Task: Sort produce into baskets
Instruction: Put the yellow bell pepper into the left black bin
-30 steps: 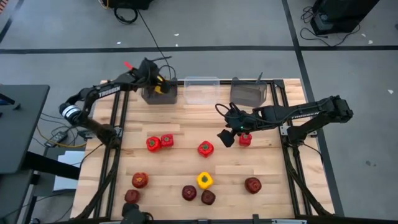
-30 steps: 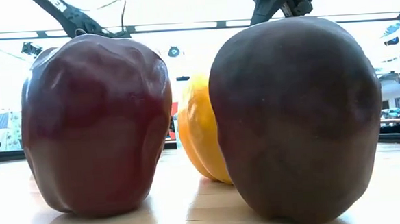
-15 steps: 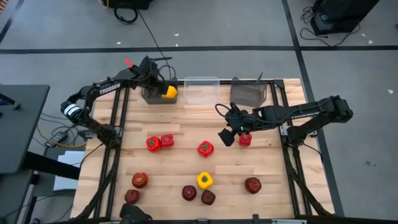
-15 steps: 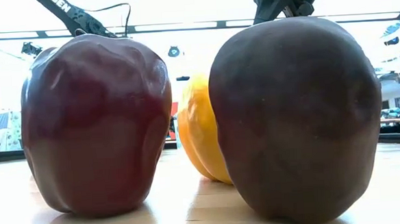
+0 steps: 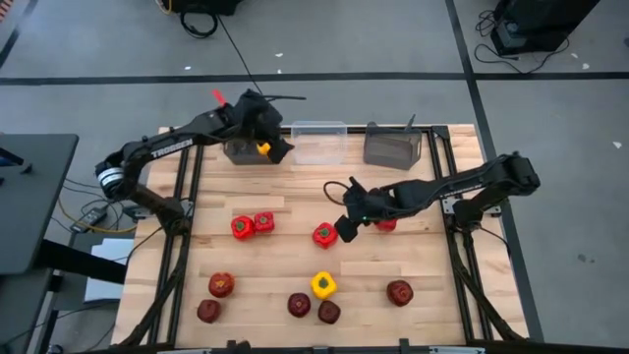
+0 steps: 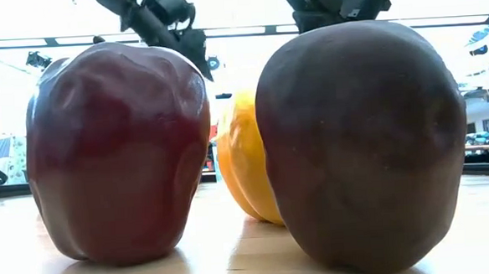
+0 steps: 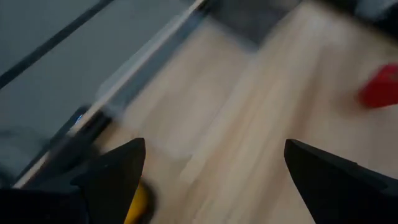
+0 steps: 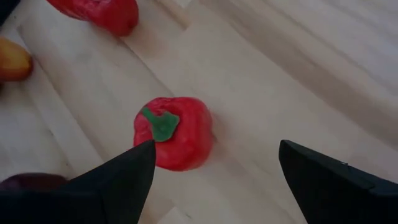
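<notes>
The left gripper, jaws empty, has swung off the eleven-o'clock dark basket after dropping its yellow pepper, while the open right gripper has slid onto the middle red pepper.

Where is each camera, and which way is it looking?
High view: above the table, looking straight down; both arms show, left tool near the grey basket.
Low view: at tabletop height, looking level past two dark apples and a yellow pepper; arms overhead.
Left wrist view: looks past its own open fingers at blurred wood.
Right wrist view: looks past its open fingers at a red pepper, also in the high view.
</notes>
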